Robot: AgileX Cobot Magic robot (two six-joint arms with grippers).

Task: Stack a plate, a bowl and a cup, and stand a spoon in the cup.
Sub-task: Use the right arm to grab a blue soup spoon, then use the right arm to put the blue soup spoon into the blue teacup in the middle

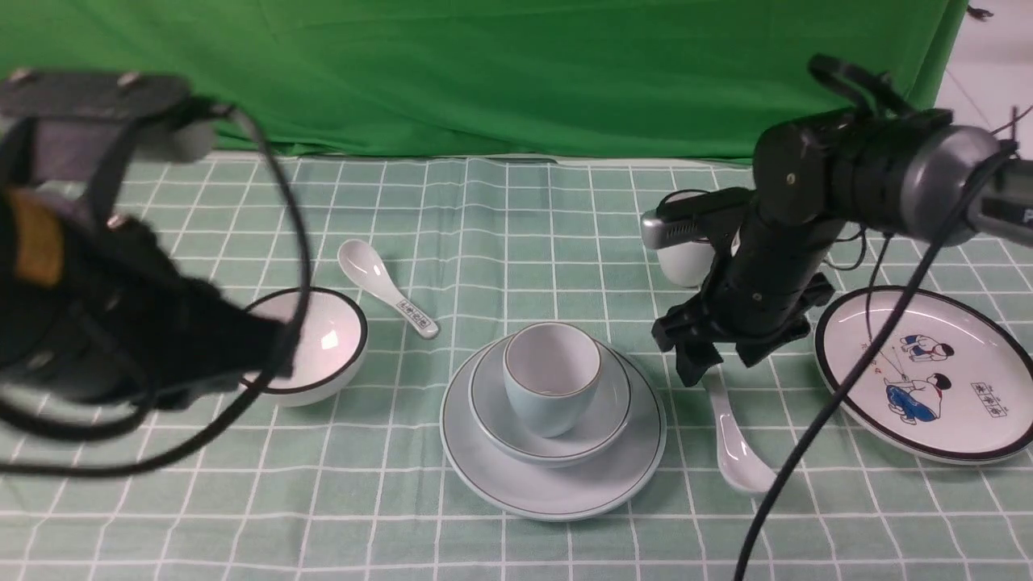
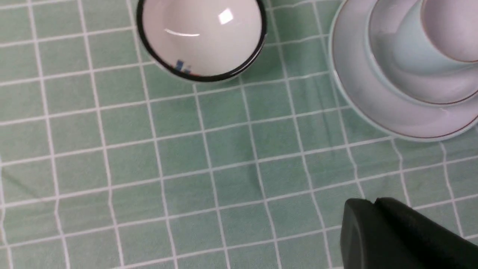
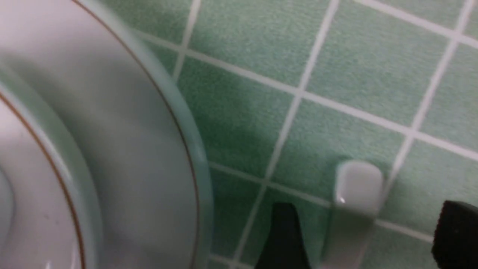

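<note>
Stacked plate, bowl, cup; white spoon flat just beside.

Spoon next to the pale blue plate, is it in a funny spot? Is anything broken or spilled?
Nothing looks broken or spilled. The spoon lies flat on the cloth beside the plate, not standing in the cup. The right gripper is open around its handle end.

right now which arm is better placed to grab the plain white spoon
right. the right fingers stand open astride the spoon handle, beside the plate. the left fingers are shut, over by the black-rimmed bowl, on the plate's far side.
</note>
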